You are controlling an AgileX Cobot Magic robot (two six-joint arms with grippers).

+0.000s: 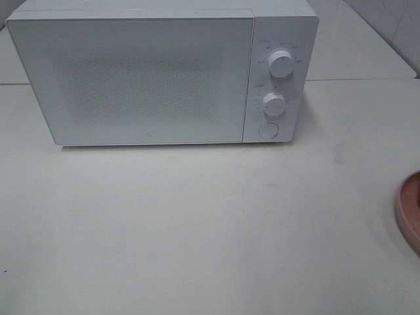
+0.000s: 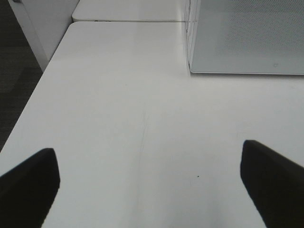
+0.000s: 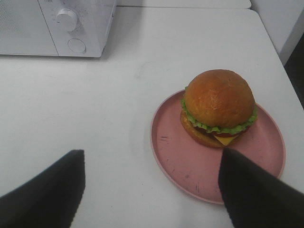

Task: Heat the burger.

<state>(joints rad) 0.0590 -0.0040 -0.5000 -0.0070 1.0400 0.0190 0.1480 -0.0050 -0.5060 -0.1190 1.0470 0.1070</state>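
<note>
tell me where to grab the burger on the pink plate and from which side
Grip the burger across its round middle, at the lettuce line, so bun and patty stay stacked. Come from above with the right gripper, whose jaws stand open near it. It sits upright toward one side of the pink plate, and the raised rim probably hinders a low sideways approach.
</note>
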